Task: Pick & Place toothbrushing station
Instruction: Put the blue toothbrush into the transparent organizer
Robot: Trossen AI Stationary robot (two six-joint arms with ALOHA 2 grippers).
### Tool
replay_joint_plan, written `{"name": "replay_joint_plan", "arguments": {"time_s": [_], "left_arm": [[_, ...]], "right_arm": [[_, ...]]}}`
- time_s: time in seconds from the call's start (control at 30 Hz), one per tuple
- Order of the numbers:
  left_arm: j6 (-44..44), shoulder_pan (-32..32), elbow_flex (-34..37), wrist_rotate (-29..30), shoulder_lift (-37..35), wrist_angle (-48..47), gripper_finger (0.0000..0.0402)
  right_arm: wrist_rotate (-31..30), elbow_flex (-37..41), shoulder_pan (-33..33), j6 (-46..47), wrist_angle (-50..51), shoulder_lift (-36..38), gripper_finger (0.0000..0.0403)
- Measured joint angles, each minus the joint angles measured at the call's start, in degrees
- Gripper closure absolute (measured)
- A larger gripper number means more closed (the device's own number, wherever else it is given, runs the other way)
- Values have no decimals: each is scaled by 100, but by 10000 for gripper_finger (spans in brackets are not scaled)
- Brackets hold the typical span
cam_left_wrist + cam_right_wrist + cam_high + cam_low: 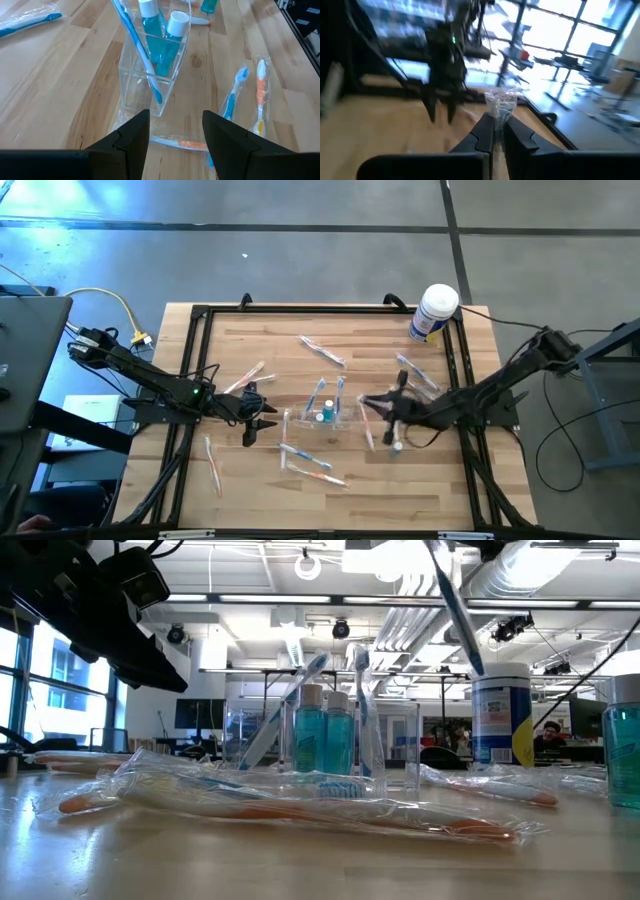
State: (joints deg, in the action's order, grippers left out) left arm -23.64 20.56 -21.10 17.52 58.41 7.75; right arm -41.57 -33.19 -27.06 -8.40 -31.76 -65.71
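Note:
The toothbrushing station (pixel 325 420) is a clear plastic holder standing on its base mid-table, also seen in the low view (pixel 330 740) and the left wrist view (pixel 150 75). It holds two teal bottles with white caps and some toothbrushes. My left gripper (pixel 262 420) (pixel 176 120) stands open just left of the holder, its fingers clear of it. My right gripper (pixel 367 404) (pixel 495 122) hovers just right of the holder, shut on a wrapped toothbrush (pixel 369 428). My right gripper pinches the wrapped toothbrush between its two shut fingers, near one end of the clear wrapper (pixel 501 102), which sticks out crumpled past the fingertips. The fingers lie about level, coming from the table's right. The brush (pixel 458 610) hangs slanted, clear of the table.
A white canister with a blue label (pixel 435 312) stands at the far right corner. A small teal bottle (pixel 397 444) stands near my right gripper. Several wrapped toothbrushes lie around, e.g. (pixel 320 350), (pixel 212 465), (pixel 305 470). Black frame rails (pixel 190 360) border the table.

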Motion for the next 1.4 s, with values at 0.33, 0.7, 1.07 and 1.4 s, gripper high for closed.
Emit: {"name": "replay_joint_plan", "arguments": {"time_s": [0.33, 0.7, 1.07, 1.4], "left_arm": [[-24, -1, 0, 2, 2, 0, 225], [-22, -1, 0, 59, 2, 0, 225], [-42, -2, 0, 26, 2, 0, 225], [-39, -2, 0, 22, 2, 0, 225]], "right_arm": [[1423, 1664, 553, 412, -2705, 485, 390], [2141, 1781, 791, 435, -3929, -298, 390], [2265, 1781, 806, 531, -4987, -1224, 390], [2202, 1781, 716, 540, -5104, -1499, 390]]}}
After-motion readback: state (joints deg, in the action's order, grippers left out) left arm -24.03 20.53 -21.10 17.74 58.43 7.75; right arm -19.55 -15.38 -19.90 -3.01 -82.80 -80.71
